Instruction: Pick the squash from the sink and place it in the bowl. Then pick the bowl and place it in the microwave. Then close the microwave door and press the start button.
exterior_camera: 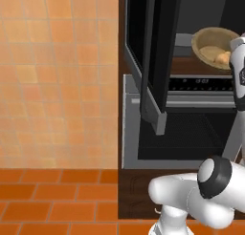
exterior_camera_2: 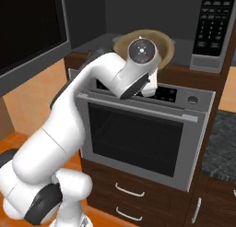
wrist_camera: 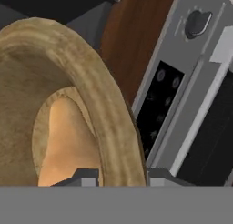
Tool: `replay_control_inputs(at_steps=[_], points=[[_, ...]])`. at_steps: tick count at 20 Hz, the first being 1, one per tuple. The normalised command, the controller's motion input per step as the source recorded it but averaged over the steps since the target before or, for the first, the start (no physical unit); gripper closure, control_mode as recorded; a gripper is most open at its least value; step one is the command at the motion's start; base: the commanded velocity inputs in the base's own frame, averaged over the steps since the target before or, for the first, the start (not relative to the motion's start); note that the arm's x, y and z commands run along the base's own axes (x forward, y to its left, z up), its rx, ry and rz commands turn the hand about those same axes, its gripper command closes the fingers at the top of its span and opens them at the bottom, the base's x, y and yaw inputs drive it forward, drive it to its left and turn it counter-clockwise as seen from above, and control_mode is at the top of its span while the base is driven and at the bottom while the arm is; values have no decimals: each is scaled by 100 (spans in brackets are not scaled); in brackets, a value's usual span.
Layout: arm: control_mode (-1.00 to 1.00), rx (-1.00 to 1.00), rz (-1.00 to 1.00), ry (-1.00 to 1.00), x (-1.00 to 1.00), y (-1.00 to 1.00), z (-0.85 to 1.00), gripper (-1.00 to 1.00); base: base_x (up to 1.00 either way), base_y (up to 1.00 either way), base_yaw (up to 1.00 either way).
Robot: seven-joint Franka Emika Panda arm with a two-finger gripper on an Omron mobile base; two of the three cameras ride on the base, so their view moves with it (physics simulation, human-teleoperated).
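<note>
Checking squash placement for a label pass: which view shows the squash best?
The left base view: the squash sits in the bowl, seen from above. The hand view shows only an orange-tan patch behind the bowl's rim, where the tool grips. In the right base view the arm hides the bowl's inside.

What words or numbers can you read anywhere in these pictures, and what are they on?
None can be read.
Microwave keypad: rows of small white button labels, too blurred to read.
Oven control strip: a small lit display and tiny marks, too small to read.
Bowl and the squash in it: no writing.
</note>
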Motion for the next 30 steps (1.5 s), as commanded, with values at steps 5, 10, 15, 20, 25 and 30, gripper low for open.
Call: replay_control_inputs(at_steps=[5,10,15,20,25,30], points=[[-100,1,13,-1,76,0,54,100,0,0,0],[-100,1,8,0,73,0,14,100,0,0,0],[-100,0,2,0,64,1,8,100,0,0,0],[-100,1,1,0,83,0,6,100,0,0,0],[-100,1,0,0,66,0,0,100,0,0,0],[-100,0,0,0,30,12,0,100,0,0,0]])
